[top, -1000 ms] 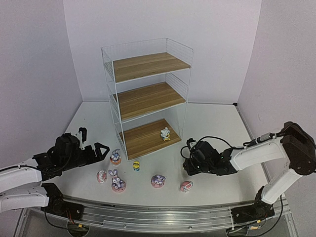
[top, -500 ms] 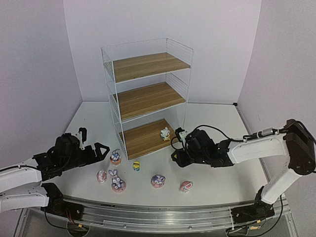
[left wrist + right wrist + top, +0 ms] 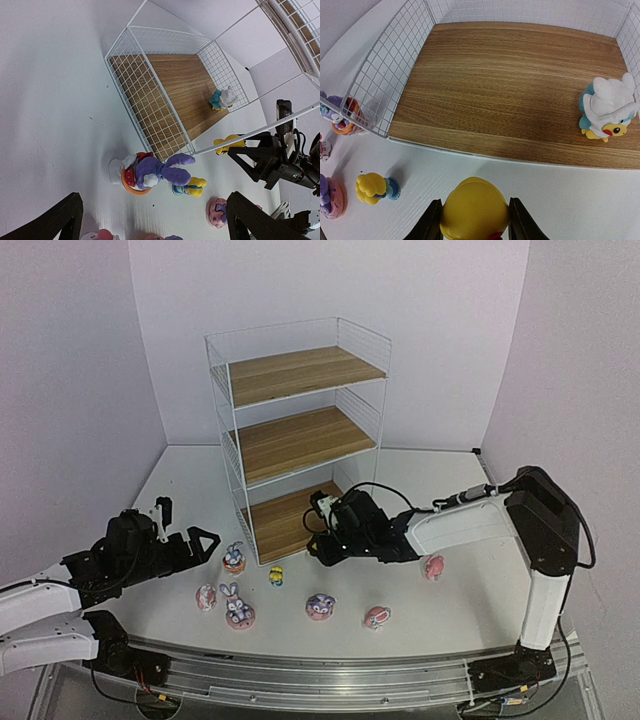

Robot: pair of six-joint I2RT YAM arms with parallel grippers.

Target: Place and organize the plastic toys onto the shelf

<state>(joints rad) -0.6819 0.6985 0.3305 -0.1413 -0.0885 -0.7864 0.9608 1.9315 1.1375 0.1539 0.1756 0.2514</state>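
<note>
Right wrist view, and your right gripper (image 3: 474, 222) is clamped on a yellow toy (image 3: 474, 207), a finger on each side of it, hanging over the white table (image 3: 545, 185) just in front of the bottom board (image 3: 510, 90). On that board, over at the right by the wire wall, stands a white and teal toy (image 3: 608, 111). Down left on the table sits a small yellow and blue toy (image 3: 374, 188). Up in the top view, your right arm stretches across to the foot of the shelf (image 3: 300, 375). Your left gripper (image 3: 197, 542) is low on the left with its fingers spread wide apart, pointing toward a blue bunny (image 3: 234, 557) that stands just beside the shelf's front left corner. Nearer you on the table there's a loose row: a pink round toy (image 3: 206, 597), a bunny on a pink base (image 3: 238, 606), a purple toy (image 3: 320, 606) and a pink toy (image 3: 377, 617). One lone pink toy (image 3: 433, 567) lies off to the right, beside your right forearm
</note>
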